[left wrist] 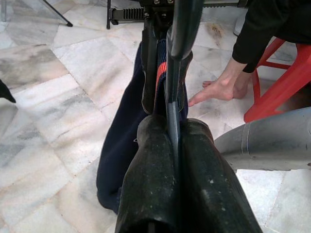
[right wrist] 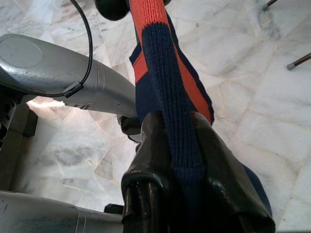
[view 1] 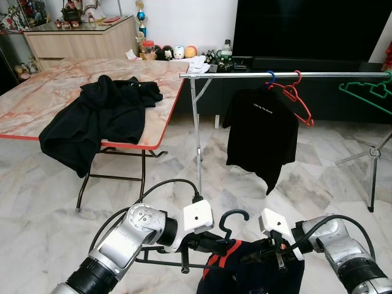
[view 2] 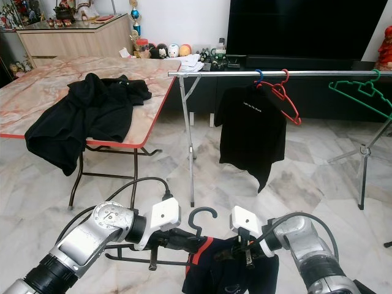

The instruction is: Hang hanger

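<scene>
A: How many hangers are showing around the clothes rail?

B: Four. A dark hanger carrying a navy garment with orange stripes is sitting low in front of the rail, between the two arms. On the rail itself, a blue hanger is holding a black T-shirt, a red hanger is hanging bare just beside it, and a green hanger is hanging further along toward the rail's right end.

A: And the arms?

B: Both are bending inward below the rail. The left tool is clenching the dark hanger's stem, with the garment draping past it. The right tool is clenching the garment's knitted navy-and-orange band.

A: Any writing?

B: One small white line across the T-shirt's chest, too small to read.

A: What else is there?

B: Left of the rail, one marble-patterned surface is carrying one heap of black clothing. In the left wrist view, a person's bare foot is resting on the floor beside a red stool.
</scene>
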Controlling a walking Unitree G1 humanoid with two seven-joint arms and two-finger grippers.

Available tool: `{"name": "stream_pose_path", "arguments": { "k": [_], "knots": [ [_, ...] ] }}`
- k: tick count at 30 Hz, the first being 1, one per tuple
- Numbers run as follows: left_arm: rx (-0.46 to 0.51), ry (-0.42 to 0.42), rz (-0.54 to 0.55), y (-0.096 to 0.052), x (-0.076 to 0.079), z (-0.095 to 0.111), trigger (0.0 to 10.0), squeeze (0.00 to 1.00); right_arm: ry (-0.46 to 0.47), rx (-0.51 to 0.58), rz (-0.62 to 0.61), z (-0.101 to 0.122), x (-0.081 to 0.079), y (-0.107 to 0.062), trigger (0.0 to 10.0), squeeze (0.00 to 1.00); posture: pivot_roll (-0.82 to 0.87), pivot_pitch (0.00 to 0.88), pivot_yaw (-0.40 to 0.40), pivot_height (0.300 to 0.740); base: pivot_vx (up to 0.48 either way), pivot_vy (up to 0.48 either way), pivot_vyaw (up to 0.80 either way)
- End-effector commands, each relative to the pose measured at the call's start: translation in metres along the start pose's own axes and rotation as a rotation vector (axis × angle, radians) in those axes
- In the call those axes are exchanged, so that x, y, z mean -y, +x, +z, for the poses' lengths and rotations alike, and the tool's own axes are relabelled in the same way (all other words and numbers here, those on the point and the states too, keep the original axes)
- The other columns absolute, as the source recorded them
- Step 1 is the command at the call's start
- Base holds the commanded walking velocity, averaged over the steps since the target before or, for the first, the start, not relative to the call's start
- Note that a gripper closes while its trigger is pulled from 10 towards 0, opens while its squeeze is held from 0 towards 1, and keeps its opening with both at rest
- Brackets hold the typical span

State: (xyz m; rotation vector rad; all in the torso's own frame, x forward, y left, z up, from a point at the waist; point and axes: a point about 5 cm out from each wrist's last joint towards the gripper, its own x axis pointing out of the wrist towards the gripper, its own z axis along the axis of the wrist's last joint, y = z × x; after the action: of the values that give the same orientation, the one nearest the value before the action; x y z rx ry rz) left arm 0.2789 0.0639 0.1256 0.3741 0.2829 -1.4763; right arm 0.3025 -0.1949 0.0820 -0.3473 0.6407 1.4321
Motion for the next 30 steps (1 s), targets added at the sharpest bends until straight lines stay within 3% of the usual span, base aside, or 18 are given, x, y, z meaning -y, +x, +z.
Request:
{"name": "stream_pose_path", "arguments": {
  "k": [1, 23, 24, 26, 30],
  "knots": [
    [0.096, 0.096, -0.019, 0.005, -0.002, 0.026, 10.0, 0.00, 0.001, 0.008, 0.012, 0.002, -0.001, 0.008, 0.0, 0.00, -0.03, 0.025, 0.039, 0.740, 0.000, 0.000, 0.00],
    [0.094, 0.092, -0.013, 0.005, -0.003, 0.026, 10.0, 0.00, 0.000, 0.008, 0.014, 0.002, -0.001, 0.008, 0.0, 0.00, -0.03, 0.025, 0.039, 0.740, 0.000, 0.000, 0.00],
    [0.061, 0.080, -0.035, 0.001, 0.000, 0.018, 10.0, 1.00, 0.001, -0.068, -0.001, -0.011, -0.004, 0.010, 0.0, 0.00, -0.04, 0.000, 0.044, 0.740, 0.000, 0.000, 0.00],
    [0.013, 0.067, -0.065, -0.003, 0.005, 0.008, 10.0, 1.00, -0.001, -0.162, -0.016, -0.027, -0.008, 0.011, 0.0, 0.00, -0.04, 0.000, 0.045, 0.740, 0.000, 0.000, 0.00],
    [-0.001, 0.067, -0.075, -0.004, 0.006, 0.007, 10.0, 1.00, -0.003, -0.180, -0.020, -0.030, -0.009, 0.011, 0.0, 0.00, -0.04, 0.000, 0.044, 0.740, 0.000, 0.000, 0.00]
  ]
}}
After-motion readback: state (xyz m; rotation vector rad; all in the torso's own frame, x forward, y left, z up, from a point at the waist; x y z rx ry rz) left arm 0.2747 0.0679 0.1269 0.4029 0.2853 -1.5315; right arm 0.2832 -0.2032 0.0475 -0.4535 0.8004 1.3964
